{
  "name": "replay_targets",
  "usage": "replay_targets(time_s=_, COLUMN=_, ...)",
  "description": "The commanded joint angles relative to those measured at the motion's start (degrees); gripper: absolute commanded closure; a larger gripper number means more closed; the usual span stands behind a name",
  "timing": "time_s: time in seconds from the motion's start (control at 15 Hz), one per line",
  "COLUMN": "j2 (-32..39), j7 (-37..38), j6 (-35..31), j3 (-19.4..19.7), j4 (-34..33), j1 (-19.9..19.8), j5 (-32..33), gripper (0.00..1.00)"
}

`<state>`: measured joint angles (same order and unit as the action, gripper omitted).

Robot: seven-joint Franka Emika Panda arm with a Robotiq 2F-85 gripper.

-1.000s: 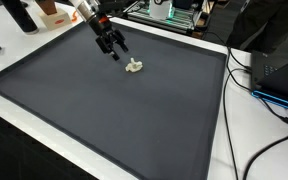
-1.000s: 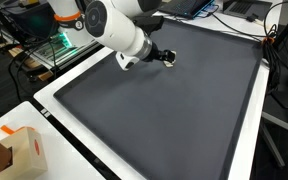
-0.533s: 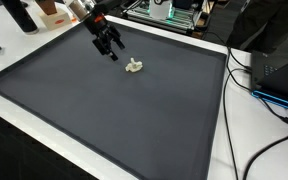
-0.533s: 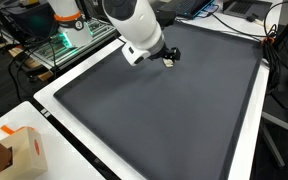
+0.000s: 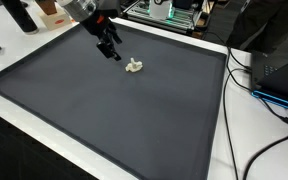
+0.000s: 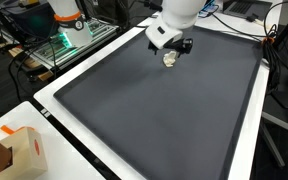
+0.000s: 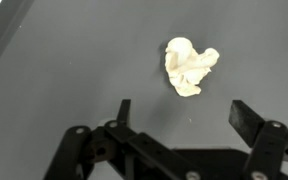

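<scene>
A small cream-white lumpy object [image 5: 134, 67] lies on the dark grey mat [image 5: 104, 110] near its far edge; in the other exterior view the object [image 6: 170, 60] sits just under the arm's white wrist. My gripper [image 5: 112, 54] hovers close beside it, open and holding nothing, and it also shows in an exterior view [image 6: 179, 50]. In the wrist view the object [image 7: 189, 67] lies on bare mat ahead of the gripper [image 7: 182, 108], slightly beyond the two black fingertips [image 7: 124, 108], which stand wide apart.
The mat rests on a white table [image 5: 246, 140]. Cables [image 5: 256, 100] and black equipment [image 5: 282, 65] lie along one side, and electronics [image 5: 172, 12] stand behind the far edge. A cardboard box [image 6: 22, 152] sits on a table corner.
The arm's wrist has swung round above the mat, so the object shows beside it in an exterior view. The gripper stays open near the object, which has not moved.
</scene>
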<state>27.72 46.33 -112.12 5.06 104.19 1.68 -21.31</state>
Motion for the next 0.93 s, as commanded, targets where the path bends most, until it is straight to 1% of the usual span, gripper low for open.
replay_targets(time_s=0.0, j2=4.8, j7=4.16, j6=6.97, j3=-0.3, j4=-9.1, j1=3.12, j5=9.13, gripper=0.0)
replay_targets(time_s=0.2, j2=7.49, j7=5.19, j6=11.16, j3=-0.83, j4=-14.5, j1=5.98, j5=15.68, gripper=0.0)
replay_targets(time_s=0.47, j2=11.02, j7=6.0, j6=15.18, j3=-1.08, j4=-20.0, j1=10.6, j5=24.75, gripper=0.0)
replay_targets(time_s=0.87, j2=15.1, j7=6.39, j6=17.56, j3=-1.2, j4=-25.07, j1=17.13, j5=36.27, gripper=0.0)
